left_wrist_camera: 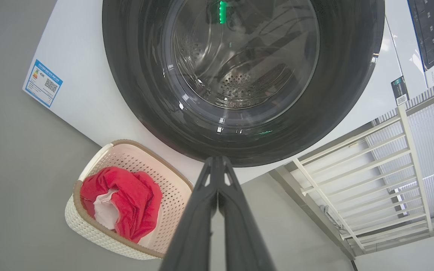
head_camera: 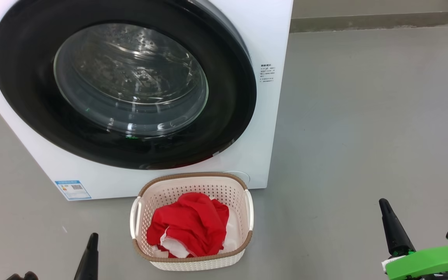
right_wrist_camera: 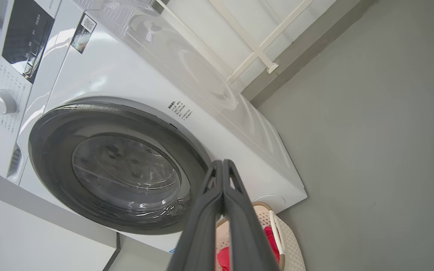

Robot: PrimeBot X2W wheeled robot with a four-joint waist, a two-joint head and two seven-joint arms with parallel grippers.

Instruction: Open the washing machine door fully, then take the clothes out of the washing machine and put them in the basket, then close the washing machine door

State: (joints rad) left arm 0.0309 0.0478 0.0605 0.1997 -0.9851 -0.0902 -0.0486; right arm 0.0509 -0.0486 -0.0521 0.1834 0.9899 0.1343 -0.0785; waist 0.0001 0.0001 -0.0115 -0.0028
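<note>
1. Left gripper [left_wrist_camera: 217,162]: I read its two dark fingers as pressed together with nothing between them. The tips point at the lower rim of the washing machine door [left_wrist_camera: 126,75] and stand apart from it.
2. Right gripper [right_wrist_camera: 222,163]: the fingers are likewise together and empty, held off the front right corner of the washing machine [right_wrist_camera: 134,86] without touching it.
3. Door: it lies shut, flat against the washing machine front. Through its glass bowl the left wrist view gives me the perforated steel drum [left_wrist_camera: 239,82].
4. Basket [head_camera: 193,175]: it stands on the floor [head_camera: 364,116] just in front of the washing machine, below the door. The clothes [head_camera: 189,225] are heaped inside it, red with white lining showing.
5. The head view adds a blue label [head_camera: 72,189] at the washing machine's lower left front corner, and a green part [head_camera: 426,262] on my right arm.
6. The right wrist view adds the control panel [right_wrist_camera: 26,37] and dial [right_wrist_camera: 2,101] at the washing machine's top. The left wrist view adds a white railing [left_wrist_camera: 371,169] beside the machine.
</note>
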